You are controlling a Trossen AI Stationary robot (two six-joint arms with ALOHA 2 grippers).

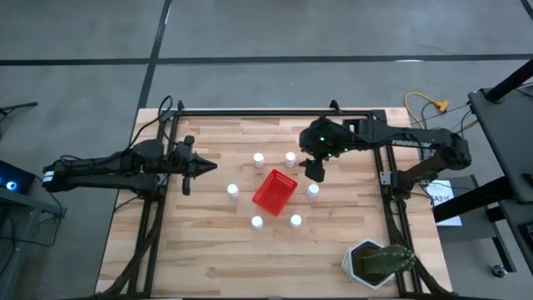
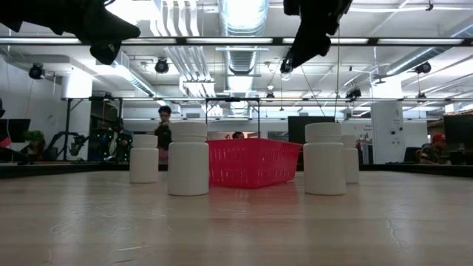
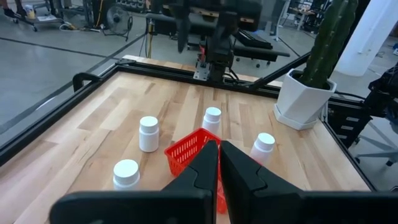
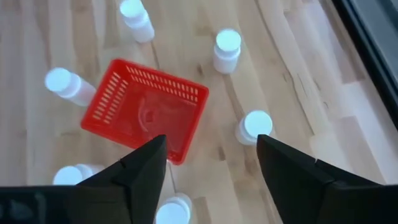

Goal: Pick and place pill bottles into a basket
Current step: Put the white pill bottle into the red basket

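The red basket (image 1: 275,190) lies empty at the table's middle, and shows in the right wrist view (image 4: 146,112). Six white pill bottles stand upright around it: two on the far side (image 1: 259,158) (image 1: 291,158), one at its left (image 1: 233,191), one at its right (image 1: 313,191), two on the near side (image 1: 257,222) (image 1: 296,221). My right gripper (image 4: 211,155) is open and empty, raised above the table just right of the basket's far end (image 1: 315,171). My left gripper (image 3: 219,155) (image 1: 204,167) is shut and empty, raised left of the bottles.
A white pot with a green plant (image 1: 379,262) stands at the table's near right corner. A black frame rail (image 1: 275,112) runs along the far edge. People show in the room beyond the table in the low view (image 2: 163,125).
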